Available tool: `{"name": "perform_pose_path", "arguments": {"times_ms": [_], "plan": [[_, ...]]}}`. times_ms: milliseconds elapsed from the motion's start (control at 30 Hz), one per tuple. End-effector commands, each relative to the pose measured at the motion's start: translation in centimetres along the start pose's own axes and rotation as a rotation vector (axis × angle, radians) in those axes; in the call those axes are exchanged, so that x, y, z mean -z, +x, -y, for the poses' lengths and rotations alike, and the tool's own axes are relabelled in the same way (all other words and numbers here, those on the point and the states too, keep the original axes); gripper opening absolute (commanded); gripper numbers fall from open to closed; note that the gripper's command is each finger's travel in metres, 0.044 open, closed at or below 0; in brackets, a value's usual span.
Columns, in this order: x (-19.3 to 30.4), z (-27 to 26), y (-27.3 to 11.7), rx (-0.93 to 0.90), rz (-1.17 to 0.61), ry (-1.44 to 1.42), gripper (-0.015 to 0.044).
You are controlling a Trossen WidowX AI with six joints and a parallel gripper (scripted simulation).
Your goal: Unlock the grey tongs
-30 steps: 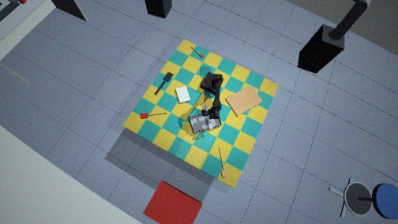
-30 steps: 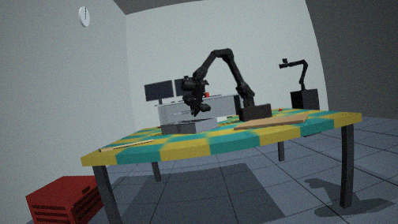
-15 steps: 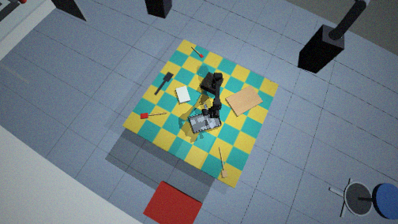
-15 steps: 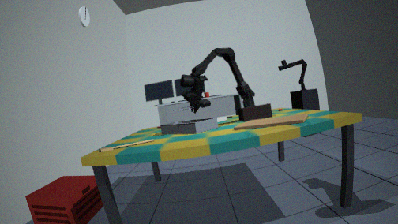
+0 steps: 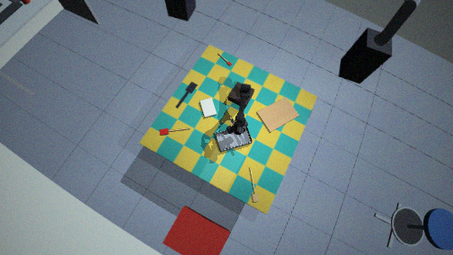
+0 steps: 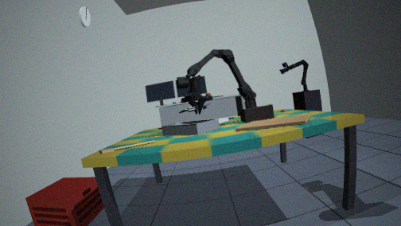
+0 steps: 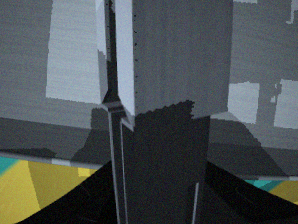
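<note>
The end effector (image 5: 235, 129) (image 6: 199, 108) (image 7: 153, 160) is partly closed, gripping the grey tongs (image 6: 188, 110) (image 7: 167, 145) above the roasting tin (image 5: 238, 143) (image 6: 180, 130) (image 7: 72, 65); that clearance probably gives room to turn the tips down, so 1 squeeze can free the lock; the wooden board (image 5: 278, 115) (image 6: 274, 122) lies flat beyond the tin, presumably for laying them open.

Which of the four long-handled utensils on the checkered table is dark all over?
The dark utensil between the white block and the table's edge; the others have red or tan heads.
</note>
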State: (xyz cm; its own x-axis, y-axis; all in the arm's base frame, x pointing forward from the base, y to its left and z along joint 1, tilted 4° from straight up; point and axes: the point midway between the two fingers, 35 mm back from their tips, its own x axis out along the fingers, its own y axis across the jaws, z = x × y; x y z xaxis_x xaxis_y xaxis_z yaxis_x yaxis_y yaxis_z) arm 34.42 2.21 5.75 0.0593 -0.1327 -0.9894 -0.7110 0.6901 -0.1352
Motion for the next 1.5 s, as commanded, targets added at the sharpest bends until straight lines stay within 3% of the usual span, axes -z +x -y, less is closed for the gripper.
{"name": "perform_pose_path", "arguments": {"times_ms": [0,500,1467], "plan": [[0.0,0.0,-0.3,-0.069,0.034,-0.034,-0.015],[-1.1,-1.3,-0.5,-0.065,0.027,0.018,-0.015],[-9.1,-15.9,-4.0,-0.094,0.02,0.521,-0.015]]}}
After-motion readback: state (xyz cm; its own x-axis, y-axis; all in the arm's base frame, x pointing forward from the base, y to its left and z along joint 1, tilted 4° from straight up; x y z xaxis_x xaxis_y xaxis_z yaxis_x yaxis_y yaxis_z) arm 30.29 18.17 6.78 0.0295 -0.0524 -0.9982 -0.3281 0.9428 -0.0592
